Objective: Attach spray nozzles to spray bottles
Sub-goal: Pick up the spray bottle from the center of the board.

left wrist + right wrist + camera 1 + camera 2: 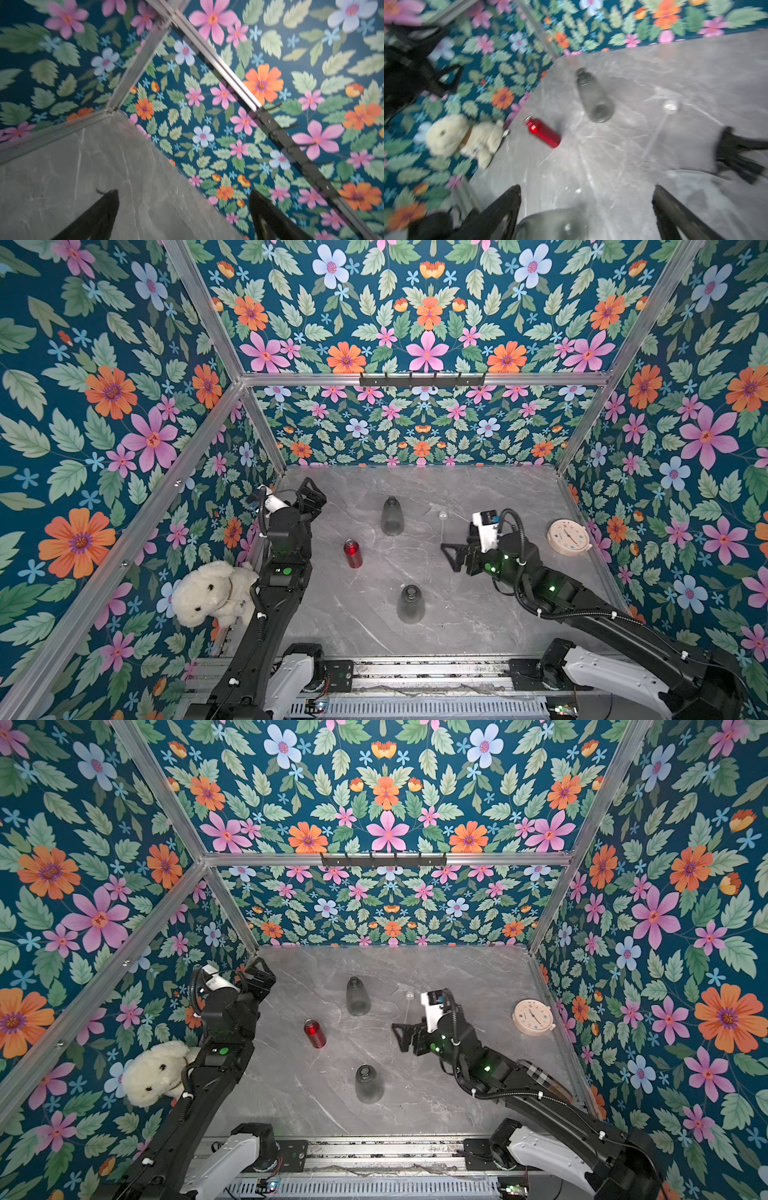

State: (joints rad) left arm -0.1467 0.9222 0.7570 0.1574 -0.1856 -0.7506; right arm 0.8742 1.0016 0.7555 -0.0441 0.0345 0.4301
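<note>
Left gripper (184, 192), right gripper (586, 187) — both spread wide (empty); 1 red bottle (353, 553) upright.

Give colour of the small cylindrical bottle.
The small bottle is shiny red, clearest in a top view.

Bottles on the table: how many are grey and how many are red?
Grey bottles: 2 (far grey bottle, near grey bottle)
Red bottle: 1
Total: 3 bottles
</note>
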